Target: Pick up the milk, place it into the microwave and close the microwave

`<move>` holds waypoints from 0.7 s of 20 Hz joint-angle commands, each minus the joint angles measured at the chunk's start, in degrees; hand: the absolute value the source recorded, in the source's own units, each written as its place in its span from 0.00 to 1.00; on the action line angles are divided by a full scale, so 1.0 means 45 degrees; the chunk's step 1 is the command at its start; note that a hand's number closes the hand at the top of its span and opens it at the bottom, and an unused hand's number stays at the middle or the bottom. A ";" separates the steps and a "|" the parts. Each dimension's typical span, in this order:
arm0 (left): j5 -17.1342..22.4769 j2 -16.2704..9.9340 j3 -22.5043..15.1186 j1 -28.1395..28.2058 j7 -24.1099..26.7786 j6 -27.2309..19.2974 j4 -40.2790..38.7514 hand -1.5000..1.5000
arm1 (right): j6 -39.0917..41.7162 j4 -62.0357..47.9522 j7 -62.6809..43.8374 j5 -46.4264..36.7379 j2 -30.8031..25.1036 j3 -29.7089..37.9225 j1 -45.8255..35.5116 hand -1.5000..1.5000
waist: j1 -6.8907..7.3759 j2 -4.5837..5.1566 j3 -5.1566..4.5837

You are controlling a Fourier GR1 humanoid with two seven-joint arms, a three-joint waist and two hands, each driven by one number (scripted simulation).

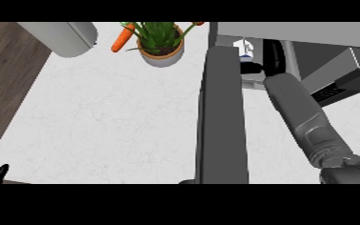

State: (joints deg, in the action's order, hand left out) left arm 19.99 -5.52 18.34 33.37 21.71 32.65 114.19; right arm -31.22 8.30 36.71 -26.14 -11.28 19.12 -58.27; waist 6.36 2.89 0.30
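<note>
The milk carton [244, 48] stands inside the microwave [316, 57], behind its open door [222, 114]. The right hand [259, 68] reaches in just below it; whether it grips, I cannot tell. Only a fingertip of the left hand [4, 171] shows

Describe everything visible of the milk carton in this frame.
The milk is a small white carton with blue print and a peaked top. It stands upright inside the microwave, just past the open door. The right hand reaches in beside it; its lower part is hidden, so contact cannot be judged.
</note>
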 commanded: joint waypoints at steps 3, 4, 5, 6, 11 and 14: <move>-0.0267 0.0385 -0.0457 0.0049 -0.0017 0.0045 0.0102 0.00 | 0.1558 -0.0017 0.1147 0.0536 -0.0105 0.0475 0.0277 0.00 | -0.0204 -0.0137 -0.0007; -0.0320 0.0161 -0.0555 0.0157 -0.0011 0.0412 0.0154 0.00 | 0.1393 -0.0010 0.0955 0.0670 0.0276 0.0599 -0.0012 0.00 | -0.0145 -0.0152 -0.0010; -0.0371 0.0445 -0.0700 0.0313 0.0061 0.0371 0.0067 0.00 | 0.2119 -0.0007 0.1585 0.0871 -0.0164 0.0778 0.0589 0.00 | -0.0294 -0.0179 -0.0008; -0.0519 0.0576 -0.1111 0.0610 -0.0137 0.0509 0.0479 0.00 | 0.2132 -0.0046 0.1574 0.0803 0.0078 0.0696 0.0457 0.00 | -0.0305 -0.0222 -0.0009; -0.1879 0.1198 -0.1845 0.0198 0.0272 0.0227 0.0226 0.00 | 0.3284 0.0080 0.2587 0.1362 0.0202 0.1138 0.0919 0.00 | -0.0604 -0.0323 -0.0025; -0.1920 0.1211 -0.2883 0.0079 -0.0305 -0.0411 0.1059 0.00 | 0.3370 0.0095 0.3085 0.1479 0.0854 0.1159 0.1307 0.00 | -0.0806 -0.0403 -0.0028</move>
State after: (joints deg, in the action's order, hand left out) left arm 13.97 -1.13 10.07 34.78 21.12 33.12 117.07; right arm -17.51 8.60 47.50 -20.49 -10.01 23.75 -54.33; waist 3.65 1.43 0.20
